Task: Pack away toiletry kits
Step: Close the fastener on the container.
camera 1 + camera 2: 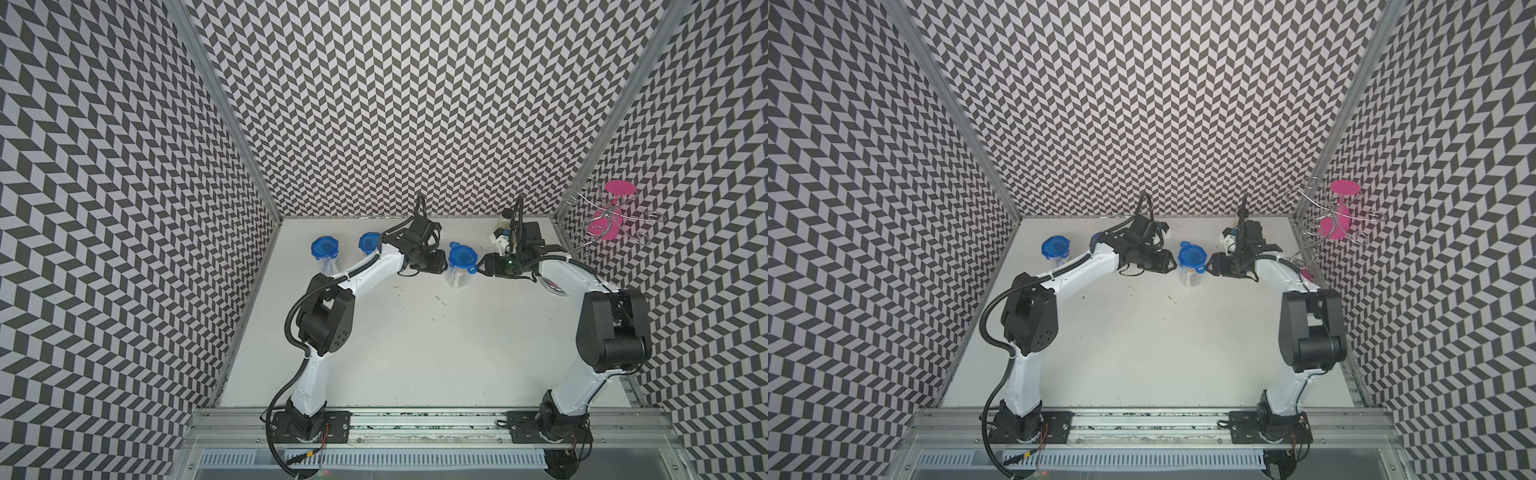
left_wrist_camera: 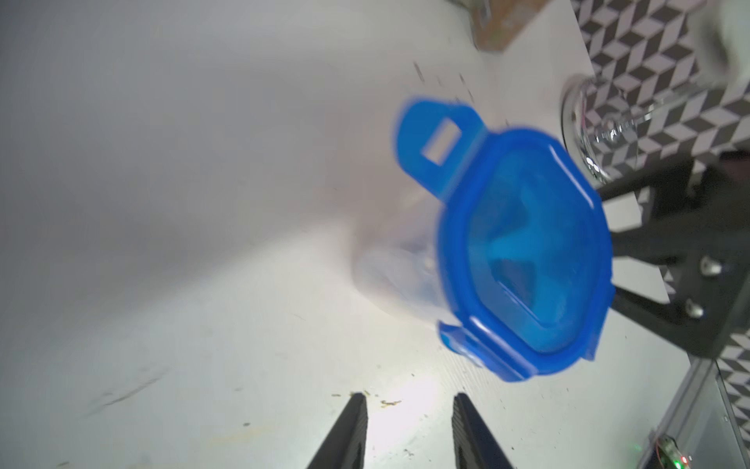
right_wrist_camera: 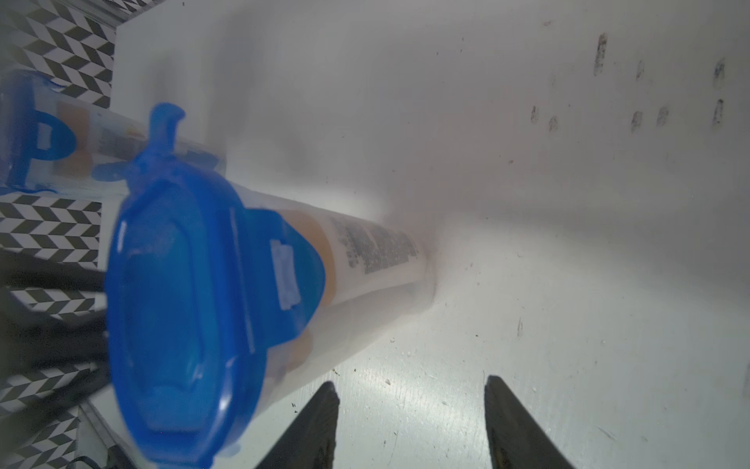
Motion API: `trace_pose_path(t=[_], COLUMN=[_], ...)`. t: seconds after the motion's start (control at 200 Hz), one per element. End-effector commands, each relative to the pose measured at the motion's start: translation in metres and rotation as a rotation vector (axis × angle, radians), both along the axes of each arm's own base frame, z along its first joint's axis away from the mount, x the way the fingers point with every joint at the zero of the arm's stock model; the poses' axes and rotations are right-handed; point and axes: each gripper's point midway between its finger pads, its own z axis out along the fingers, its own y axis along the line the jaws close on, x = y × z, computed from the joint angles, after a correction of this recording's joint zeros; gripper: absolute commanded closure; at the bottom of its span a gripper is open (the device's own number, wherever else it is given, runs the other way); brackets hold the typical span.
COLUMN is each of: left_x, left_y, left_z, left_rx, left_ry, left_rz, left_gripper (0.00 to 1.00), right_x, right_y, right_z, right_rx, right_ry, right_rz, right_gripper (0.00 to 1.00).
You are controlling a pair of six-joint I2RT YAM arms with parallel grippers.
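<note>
On table [image 1: 415, 353], three lidded cups [image 1: 325, 249] [image 1: 369, 242] [image 1: 461, 257]

No legible txt; print on tube [image 3: 377, 251] too blurred.

Noted clear cup [image 3: 365, 260] with blue lid [image 3: 174, 308] on, blurred, standing on scuffed white worktop [image 3: 568, 243]; second lidded cup [image 3: 81, 138] behind. Found right tool [image 3: 412, 383] spread, nothing held, just beside clear cup.

Blue lids [image 1: 461, 257], clear cups [image 1: 457, 281], black-and-white chevron walls [image 1: 104, 208], pink discs [image 1: 620, 188], white table [image 1: 415, 353]
</note>
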Motion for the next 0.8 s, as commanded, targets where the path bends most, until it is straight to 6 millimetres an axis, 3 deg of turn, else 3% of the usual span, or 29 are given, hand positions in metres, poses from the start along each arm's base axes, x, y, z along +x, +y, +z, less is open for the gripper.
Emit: trace_pose_path(t=[0.0, 0.145, 0.295, 0.411, 0.796], left_x=[0.025, 0.046, 0.062, 0.066, 0.040], left_y=[0.020, 0.010, 0.002, -0.014, -0.033], left_z=[0.021, 0.028, 0.007, 0.006, 0.005], left_rx=[0.021, 0.013, 0.040, 0.008, -0.001], left_ry=[-0.056, -0.105, -0.087, -0.120, -0.109], left_rz=[0.066, 0.073, 0.086, 0.056, -0.037], left_gripper=[0.62, 0.62, 0.62, 0.62, 0.62], right_x=[-0.003, -0.005, -0.021, -0.031, -0.028], right_y=[-0.005, -0.008, 0.007, 0.011, 0.017], right_z=[0.008, 0.034, 0.046, 0.052, 0.047], right_rx=[-0.028, -0.078, -0.137, -0.131, -0.179], right_ry=[-0.019, -0.074, -0.070, -0.069, -0.061], right_rz=[-0.022, -0.016, 0.032, 0.031, 0.063], right_gripper=[0.42, 0.42, 0.42, 0.42, 0.42])
